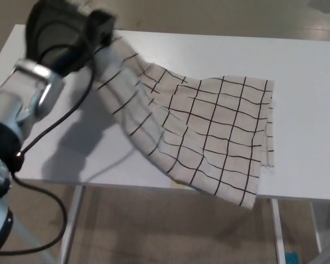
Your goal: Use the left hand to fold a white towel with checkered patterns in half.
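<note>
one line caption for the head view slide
Left hand lifts one end of the checkered towel above the white table.

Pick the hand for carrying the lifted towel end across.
Left. The black left hand already grips the raised left end of the white black-checked cloth towel; the right hand isn't in view.

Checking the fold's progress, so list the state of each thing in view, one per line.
Towel: left end lifted off the table, right part lying flat, not yet folded in half.
Left robot hand: raised, shut on the towel's left end.
Table: white, towel's near edge hanging over its front.
</note>
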Tool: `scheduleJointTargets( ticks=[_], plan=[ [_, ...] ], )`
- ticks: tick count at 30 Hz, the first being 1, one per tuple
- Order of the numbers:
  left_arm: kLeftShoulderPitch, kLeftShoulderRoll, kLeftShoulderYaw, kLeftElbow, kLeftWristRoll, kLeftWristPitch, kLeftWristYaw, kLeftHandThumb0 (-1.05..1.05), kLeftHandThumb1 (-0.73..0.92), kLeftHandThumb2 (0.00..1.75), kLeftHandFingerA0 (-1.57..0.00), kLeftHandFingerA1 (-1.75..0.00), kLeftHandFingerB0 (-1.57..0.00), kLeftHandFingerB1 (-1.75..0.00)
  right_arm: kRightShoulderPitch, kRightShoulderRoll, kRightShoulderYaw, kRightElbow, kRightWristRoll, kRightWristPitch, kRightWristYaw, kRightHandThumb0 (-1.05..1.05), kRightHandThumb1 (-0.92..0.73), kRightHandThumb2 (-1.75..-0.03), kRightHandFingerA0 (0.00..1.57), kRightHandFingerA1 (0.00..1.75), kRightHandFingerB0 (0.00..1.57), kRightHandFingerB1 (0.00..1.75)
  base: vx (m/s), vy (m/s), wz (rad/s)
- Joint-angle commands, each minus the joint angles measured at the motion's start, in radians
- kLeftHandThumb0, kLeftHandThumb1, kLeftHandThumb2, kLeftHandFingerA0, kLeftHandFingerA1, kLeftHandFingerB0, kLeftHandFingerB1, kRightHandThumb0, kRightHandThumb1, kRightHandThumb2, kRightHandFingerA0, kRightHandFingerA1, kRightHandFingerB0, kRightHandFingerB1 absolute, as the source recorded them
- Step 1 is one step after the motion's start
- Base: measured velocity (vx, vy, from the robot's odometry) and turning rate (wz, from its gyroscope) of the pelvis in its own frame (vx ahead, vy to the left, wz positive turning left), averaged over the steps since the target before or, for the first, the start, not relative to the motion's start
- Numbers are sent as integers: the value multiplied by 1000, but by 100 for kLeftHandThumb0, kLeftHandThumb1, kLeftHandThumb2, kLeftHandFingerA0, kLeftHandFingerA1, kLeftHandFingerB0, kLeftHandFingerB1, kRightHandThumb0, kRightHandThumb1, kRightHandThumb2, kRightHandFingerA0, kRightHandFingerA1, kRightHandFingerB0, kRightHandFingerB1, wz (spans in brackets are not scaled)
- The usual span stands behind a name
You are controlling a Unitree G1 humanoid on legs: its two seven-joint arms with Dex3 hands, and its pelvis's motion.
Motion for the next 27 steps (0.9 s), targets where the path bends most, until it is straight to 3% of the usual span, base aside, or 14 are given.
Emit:
scheduleJointTargets(
  ticks=[1, 4, 5, 6, 7, 8, 9, 10, 11, 12, 13, 18, 23, 27],
  plan=[
    [-99, -52, -15, -226, 78, -146, 148, -20, 61, 56, -90, -175, -68, -174, -2, -9, -1, -1, 2, 14, -4, -44, -51, -86, 49, 67, 35, 56, 0, 0, 0],
    [-120, -83, -41, -260, 105, -167, 150, -21, 60, 58, -90, -175, -75, -165, 4, -1, -1, -8, 8, 10, -3, -41, -64, -59, 52, 67, 41, 46, 0, 0, 0],
    [-126, -98, -51, -268, 111, -179, 146, -25, 56, 57, -90, -175, -99, -111, 9, 0, 0, -9, 2, 2, -10, -41, -64, -59, 52, 70, 41, 46, 0, 0, 0],
    [-128, -108, -56, -274, 112, -188, 142, -25, 56, 57, -90, -175, -99, -111, 13, 1, 1, -9, -2, -3, -16, -41, -64, -59, 52, 70, 41, 46, 0, 0, 0],
    [-129, -115, -61, -279, 115, -193, 136, -28, 53, 58, -90, -175, -106, -69, 15, 1, 0, -10, -2, -3, -16, -41, -64, -59, 52, 72, 41, 47, 0, 0, 0],
    [-129, -115, -61, -279, 115, -193, 136, -28, 53, 58, -90, -175, -106, -69, 15, 1, 0, -10, -2, -3, -16, -41, -64, -59, 52, 72, 41, 47, 0, 0, 0],
    [-143, -142, -102, -311, 165, -176, 114, -21, 54, 58, -93, -175, -90, -139, 19, -2, 2, -16, -5, -4, -16, -41, -64, -59, 51, 73, 41, 47, 0, 0, 0],
    [-147, -154, -119, -325, 188, -168, 105, -21, 54, 58, -93, -175, -90, -139, 21, -4, 2, -19, -5, -5, -14, -41, -64, -59, 51, 73, 41, 47, 0, 0, 0],
    [-149, -168, -138, -340, 208, -168, 91, -23, 41, 82, -126, -138, -102, -101, 19, -5, 4, -18, -8, -7, -17, -41, -64, -59, 52, 71, 41, 46, 0, 0, 0],
    [-149, -171, -144, -342, 210, -174, 86, -23, 41, 82, -126, -138, -102, -101, 17, -6, 5, -17, -11, -9, -21, -41, -64, -59, 52, 71, 41, 46, 0, 0, 0],
    [-147, -178, -157, -345, 214, -186, 78, -26, 49, 57, -101, -164, -102, -62, 15, -6, 6, -16, -15, -7, -24, -41, -63, -59, 51, 70, 41, 47, 0, 0, 0],
    [-93, -201, -238, -371, 244, -230, 31, -37, 45, 61, -103, -157, -97, -61, 8, -12, 17, -20, -28, 4, -28, -41, -63, -59, 52, 68, 42, 45, 0, 0, 0],
    [4, -208, -382, -352, 329, -259, -2, -34, 48, 55, -116, -85, -98, -58, 7, 3, 0, -45, 48, 16, 43, -40, -65, -59, 56, 73, 49, 51, 0, 0, 0],
    [43, -211, -441, -295, 349, -262, -24, -31, 49, 55, -109, -119, -102, -64, -5, -3, -5, -52, 67, 22, 76, -40, -64, -59, 56, 74, 50, 55, 0, 0, 0]
  ],
)
